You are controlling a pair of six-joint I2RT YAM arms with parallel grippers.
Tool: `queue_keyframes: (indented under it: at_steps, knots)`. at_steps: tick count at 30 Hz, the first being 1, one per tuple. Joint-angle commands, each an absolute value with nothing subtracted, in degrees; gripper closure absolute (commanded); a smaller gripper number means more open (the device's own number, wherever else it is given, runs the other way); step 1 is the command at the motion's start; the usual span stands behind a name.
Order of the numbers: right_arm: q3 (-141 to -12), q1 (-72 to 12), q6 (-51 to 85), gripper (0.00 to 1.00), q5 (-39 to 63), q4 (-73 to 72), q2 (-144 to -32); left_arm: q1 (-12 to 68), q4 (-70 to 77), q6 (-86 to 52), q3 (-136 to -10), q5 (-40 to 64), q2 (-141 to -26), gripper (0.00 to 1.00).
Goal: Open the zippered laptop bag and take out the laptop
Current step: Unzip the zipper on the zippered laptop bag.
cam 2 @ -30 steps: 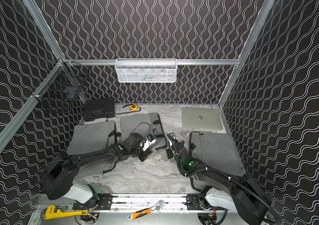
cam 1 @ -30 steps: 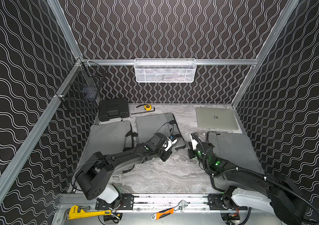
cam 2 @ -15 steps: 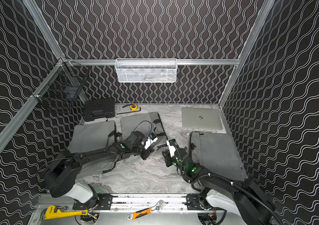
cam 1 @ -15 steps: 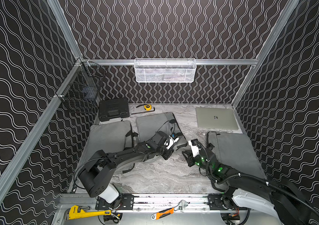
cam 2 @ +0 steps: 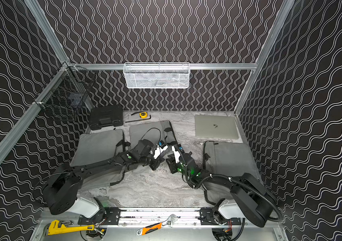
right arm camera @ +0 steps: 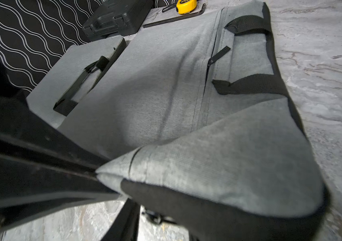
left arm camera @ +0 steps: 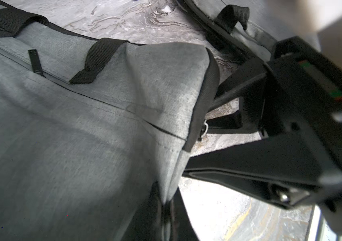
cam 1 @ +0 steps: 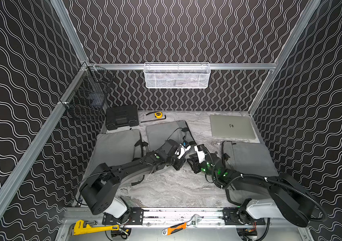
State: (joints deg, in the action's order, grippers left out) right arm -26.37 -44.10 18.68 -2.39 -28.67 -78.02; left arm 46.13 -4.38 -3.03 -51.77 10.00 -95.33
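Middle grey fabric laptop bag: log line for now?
left gripper: shut on middle grey fabric laptop bag corner | right gripper: open near its metal zipper pull

Behind the middle laptop bag [cam 1: 157, 133] lies the tape measure [cam 1: 158, 114], tool case [cam 1: 122, 117] to its left, laptop [cam 1: 231, 129] at far right.

Front centre of the table [cam 1: 172, 187] is free for you: bare marble betw. the left arm [cam 1: 136, 167] and right arm [cam 1: 249, 179]. A narrow bare strip runs betw. the middle bag [cam 1: 161, 131] and the right bag [cam 1: 249, 156]. Left side is blocked by the left bag [cam 1: 115, 146]. At the back stand black case [cam 1: 121, 116], tape measure [cam 1: 158, 114] and laptop [cam 1: 231, 130].
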Motion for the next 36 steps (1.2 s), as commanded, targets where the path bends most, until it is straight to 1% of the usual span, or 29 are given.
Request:
queue_keyframes:
  at_steps: [1, 3, 7, 10, 13, 19, 23, 28, 30, 33, 36]
  knots:
    - [-27.46, -43.96, 17.53, 0.69, -7.03, -31.67, -79.05, 46.28, 0.45, -3.57, -52.46, 14.33, -94.48, 1.00]
    - [-27.55, -43.96, 16.98, 0.75, -7.47, -32.23, -78.97, 46.28, 0.35, -3.35, -52.60, 14.37, -94.66, 1.00]
    - [-26.47, -43.95, 16.03, 0.92, -8.23, -32.70, -77.27, 46.31, 0.44, -3.23, -52.30, 14.25, -94.84, 1.00]
    - [-25.37, -43.96, 15.07, 1.00, -9.41, -31.74, -75.73, 46.23, 0.53, -3.00, -51.88, 13.98, -94.97, 1.00]
    - [-24.97, -43.95, 14.43, 1.00, -11.44, -29.31, -73.98, 46.24, 0.28, -2.60, -51.51, 13.42, -94.93, 1.00]
    - [-24.99, -43.95, 11.58, 1.00, -12.04, -25.69, -71.70, 46.23, -0.95, -1.16, -50.94, 11.42, -94.66, 1.00]
    - [-26.07, -43.72, 10.32, 1.00, -14.99, -22.41, -71.11, 46.23, -2.33, 0.06, -49.68, 9.94, -94.42, 1.00]
    - [-28.27, -41.62, 10.01, 1.00, -15.60, -17.22, -71.47, 46.23, -1.54, 0.58, -46.45, 9.25, -92.58, 1.00]
    - [-28.74, -39.53, 10.80, 1.00, -13.90, -15.90, -72.40, 46.23, -0.80, 0.70, -45.26, 9.29, -92.01, 1.00]
    - [-29.69, -35.15, 12.87, 1.00, -7.44, -13.55, -74.15, 46.25, 1.06, 1.23, -43.66, 10.87, -91.98, 1.00]
    - [-28.89, -34.24, 12.17, 1.00, -2.25, -14.99, -73.39, 46.24, 2.99, 1.21, -42.82, 12.34, -92.59, 1.00]
